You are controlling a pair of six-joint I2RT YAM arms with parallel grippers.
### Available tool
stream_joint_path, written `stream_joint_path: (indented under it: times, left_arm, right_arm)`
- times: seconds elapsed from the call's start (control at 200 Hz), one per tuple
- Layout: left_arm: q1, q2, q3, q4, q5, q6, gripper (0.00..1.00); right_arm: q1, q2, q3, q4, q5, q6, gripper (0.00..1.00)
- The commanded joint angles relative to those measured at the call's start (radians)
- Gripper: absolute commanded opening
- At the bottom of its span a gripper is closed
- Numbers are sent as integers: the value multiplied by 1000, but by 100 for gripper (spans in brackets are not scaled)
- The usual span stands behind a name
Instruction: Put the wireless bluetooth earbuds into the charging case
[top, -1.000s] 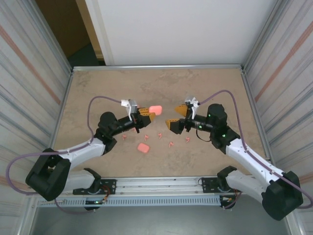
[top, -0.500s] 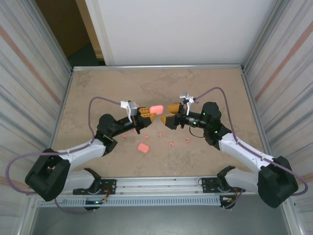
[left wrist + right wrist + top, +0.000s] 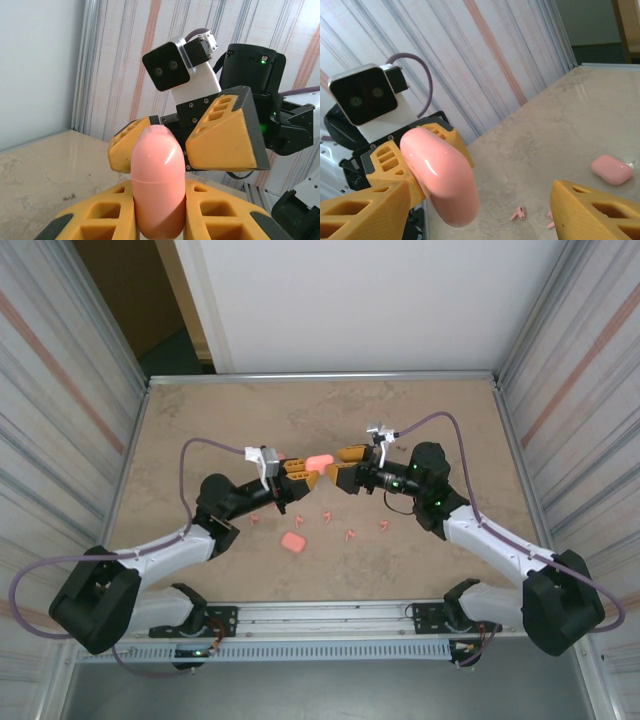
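1. The left jaws are clamped on a pink charging case [image 3: 157, 182], one yellow finger [image 3: 100, 220] on each flat side. Its rounded end sticks out past the fingertips.
2. The right jaws stand apart, facing the left jaws tip to tip. The held case's free end reaches in between them, closer to one finger [image 3: 365, 210] (whether they touch, I cannot tell).
3. The earbuds [image 3: 350, 534] — small pink stemmed pieces — lie scattered on the worktop [image 3: 420, 410], below both pairs of jaws and held by neither.
4. A second case [image 3: 293, 540], closed, rests on the worktop among them, nearer the left jaws than the right.
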Motion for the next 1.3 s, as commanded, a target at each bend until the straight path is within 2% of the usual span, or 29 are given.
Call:
stream_joint_path:
  times: [0.0, 1.022, 1.298]
  left_arm:
    - [-6, -31, 3, 38, 17, 21, 0]
    - [-7, -38, 1, 20, 28, 40, 0]
    - [-7, -45, -17, 6, -15, 55, 0]
  right_arm:
    - [-14, 13, 35, 29, 25, 35, 71]
    - [-40, 87, 92, 57, 25, 75, 68]
    - [-72, -2, 79, 0, 14, 59, 69]
